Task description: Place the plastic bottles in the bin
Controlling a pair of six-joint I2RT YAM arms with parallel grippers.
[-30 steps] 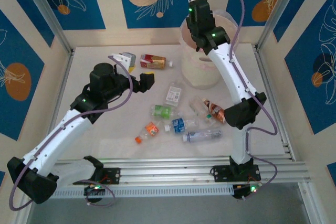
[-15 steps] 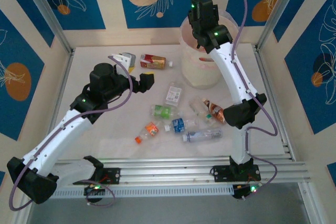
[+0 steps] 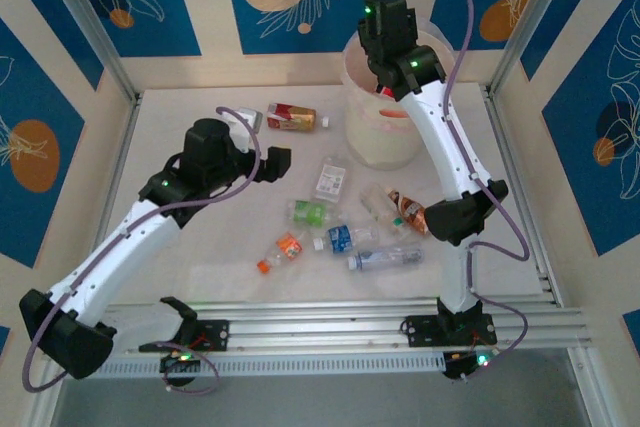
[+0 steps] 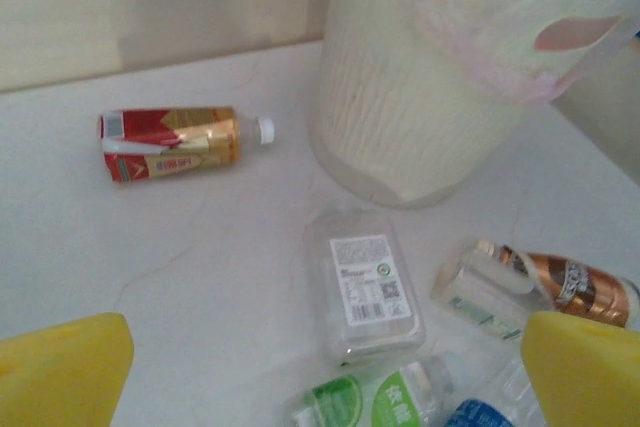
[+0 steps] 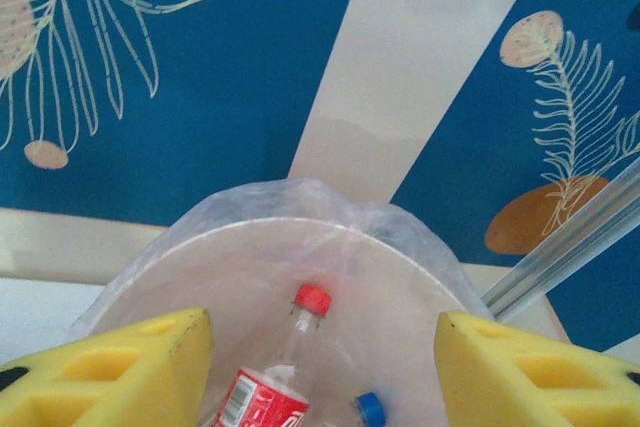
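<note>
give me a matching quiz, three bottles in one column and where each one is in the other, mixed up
Bottles:
1. red-capped bottle
2. red and gold bottle
3. white-label bottle

Places:
a. flat on the table, next to the green-label bottle
b. inside the bin
c. on the table apart from the other bottles, cap toward the bin

Pairs: 1-b; 2-c; 3-a

A tall cream-white plastic bin (image 3: pixel 378 142) with a clear liner is standing upright, holding a red-capped clear bottle (image 5: pixel 262 399) (red label). Several small clear plastic bottles (image 3: pixel 330 179) are lying scattered before it.
</note>
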